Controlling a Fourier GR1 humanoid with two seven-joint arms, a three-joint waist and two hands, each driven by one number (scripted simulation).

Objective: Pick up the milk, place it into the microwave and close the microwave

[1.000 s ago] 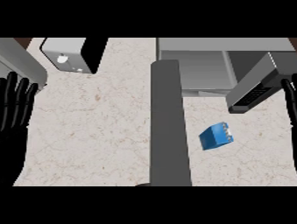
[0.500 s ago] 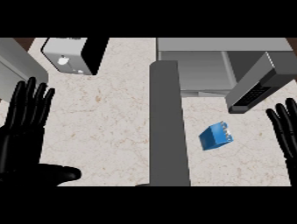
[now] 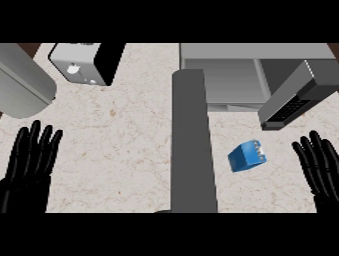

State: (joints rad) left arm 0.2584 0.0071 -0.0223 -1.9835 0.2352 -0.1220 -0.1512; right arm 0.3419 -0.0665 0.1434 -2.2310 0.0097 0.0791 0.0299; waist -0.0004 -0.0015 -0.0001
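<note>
The milk carton point(image 3: 247, 155) — a small blue box — lies tilted on the pale speckled counter point(image 3: 120, 130), in the right half of the head view. It sits just to the right of a tall grey bar point(image 3: 192, 145) that runs up the middle of the view from the lower edge. It is a little below the microwave's keypad panel and touches neither of them. Nothing holds it.

The microwave point(image 3: 224, 75) stands at the back right of the counter. Its door is swung out toward the robot, and the grey cavity is open to view.

The right hand point(image 3: 325, 170) comes in at the lower right, near the carton but apart from it. Its fingers are straight and fanned, pointing away from the robot, and it holds nothing. The left hand point(image 3: 28, 170) shows at the lower left, well apart from the carton on the far side of the grey bar, its fingers likewise straight and slightly spread — also holding nothing.

At the back left stands a white-and-black appliance point(image 3: 83, 62). Beside it, a large pale grey rounded shape point(image 3: 13, 80) slants across the upper left corner.
</note>
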